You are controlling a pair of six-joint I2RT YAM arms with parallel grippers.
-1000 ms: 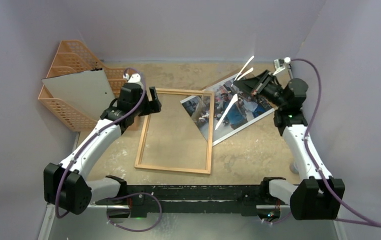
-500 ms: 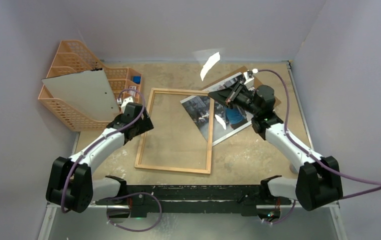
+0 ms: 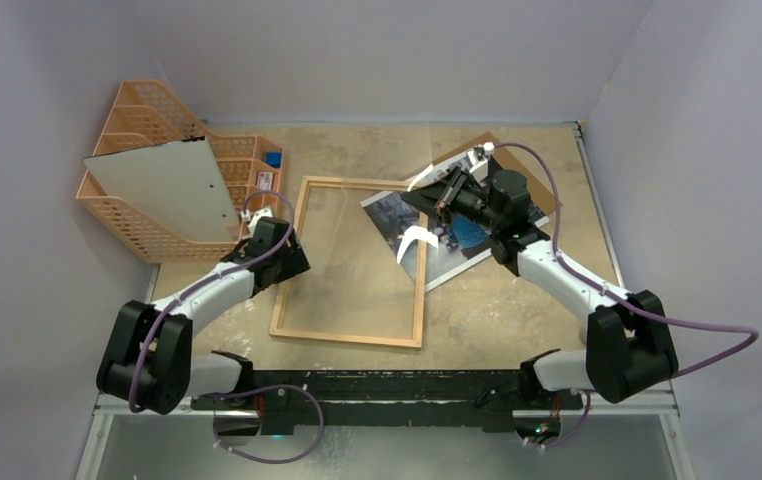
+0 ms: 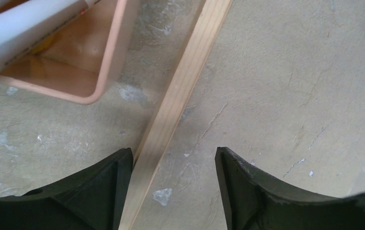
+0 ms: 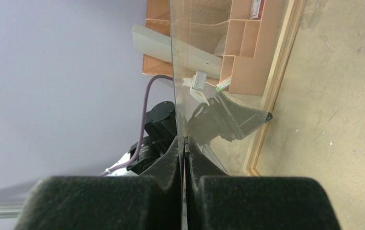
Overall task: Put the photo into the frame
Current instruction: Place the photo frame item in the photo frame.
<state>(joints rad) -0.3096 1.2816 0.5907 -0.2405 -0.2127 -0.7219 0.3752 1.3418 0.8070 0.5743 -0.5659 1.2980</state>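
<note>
The light-wood frame (image 3: 287,290) lies flat mid-table. The photo (image 3: 472,235), a street print, lies face up at its right, its left end crossing the frame's right rail. My right gripper (image 3: 437,203) is above the photo and is shut on the edge of a clear pane (image 3: 412,243), held tilted up over the frame's right side. In the right wrist view the jaws (image 5: 184,143) pinch the pane (image 5: 204,62) edge-on. My left gripper (image 3: 282,255) is open low over the frame's left rail (image 4: 180,91). Its fingertips (image 4: 173,165) straddle the rail.
An orange mesh organizer (image 3: 147,225) stands at the back left with a pale grey sheet (image 3: 172,190) leaning on it. Its corner (image 4: 108,72) is close to the left gripper. A brown hardboard panel (image 3: 532,190) lies under the photo. Walls enclose three sides.
My right gripper has swung left and down over the photo with the pane in it. My left gripper has drawn back along the frame's left rail and dropped low over it.
</note>
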